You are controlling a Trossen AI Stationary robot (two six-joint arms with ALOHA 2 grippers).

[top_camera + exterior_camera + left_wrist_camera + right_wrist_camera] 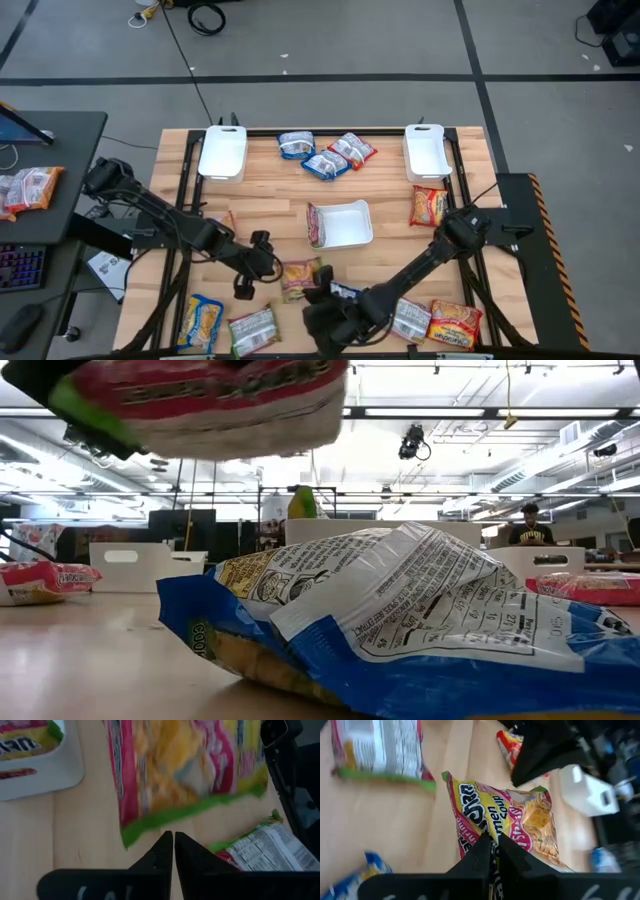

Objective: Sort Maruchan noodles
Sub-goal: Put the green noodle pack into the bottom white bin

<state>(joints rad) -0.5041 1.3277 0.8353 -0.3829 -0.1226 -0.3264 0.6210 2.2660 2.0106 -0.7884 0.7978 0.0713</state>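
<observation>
Wooden desk (270, 200), wide and pale, carrying three white trays: one at the far left corner (222, 153), one at the far right corner (425, 152), one in the middle (345, 225) with a pink-edged packet (316, 225) lying against its left wall.

Reaching in from the right: right gripper (492, 851) near the desk's front edge, fingers pinched tight on the edge of a pink-and-green packet (520, 822) of the Maruchan noodles, held up off the wood just in front of the middle tray.

Close beside it on the left: left gripper (173, 846), fingers pressed together on nothing, pointed at that same packet.

Scattered elsewhere: a blue-white cluster (310, 155) at the far middle, an orange packet (428, 206) by the right tray, another orange one (455, 325) and a silvery one (410, 320) at the front right, a blue-yellow one (202, 322) and a silvery-green one (252, 330) at the front left.
</observation>
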